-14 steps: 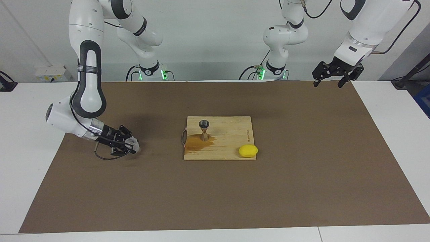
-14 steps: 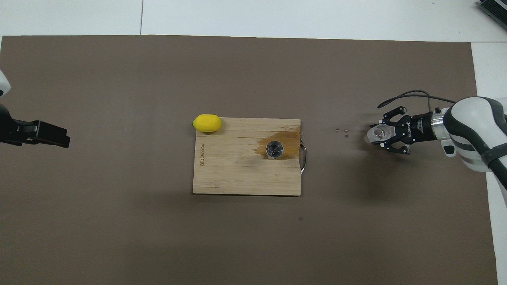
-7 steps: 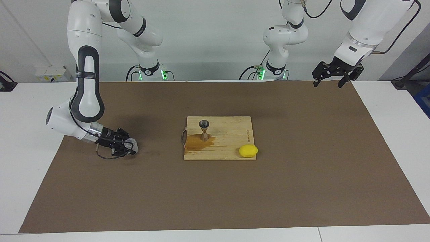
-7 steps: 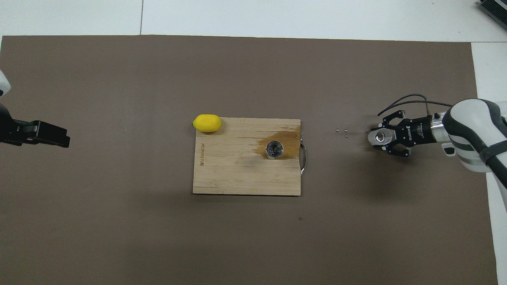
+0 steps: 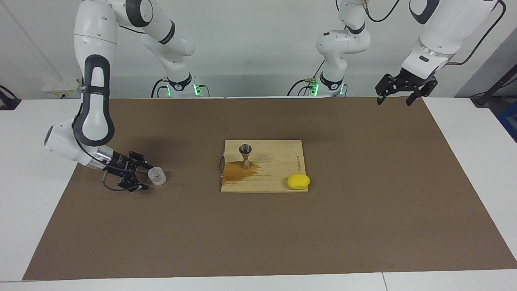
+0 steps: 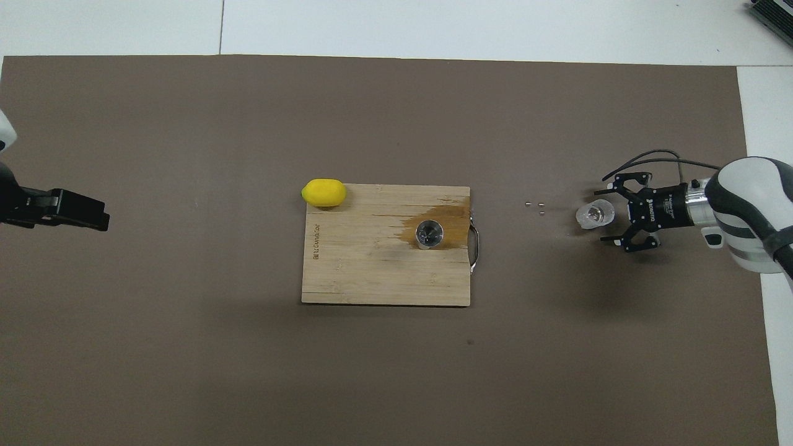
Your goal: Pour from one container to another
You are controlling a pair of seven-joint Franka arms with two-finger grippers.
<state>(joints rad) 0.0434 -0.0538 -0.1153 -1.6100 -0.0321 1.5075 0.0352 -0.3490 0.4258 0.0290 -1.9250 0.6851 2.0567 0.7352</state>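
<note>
The clear glass cup lies on its side on the brown mat toward the right arm's end of the table; it also shows in the overhead view. My right gripper is open and low at the mat, with its fingertips just beside the cup and not holding it. The metal jigger stands upright on the wooden cutting board, in a brown wet stain. From above the jigger shows its open top. My left gripper is open and empty, and waits raised over the mat's edge at its own end.
A yellow lemon lies on the board's corner farthest from the robots. A few tiny beads lie on the mat between the cup and the board. The board's metal handle faces the cup.
My right gripper set the tilted cup down on its side on the mat, opened, and drew back a little toward its end of the table. The left arm has not moved.
</note>
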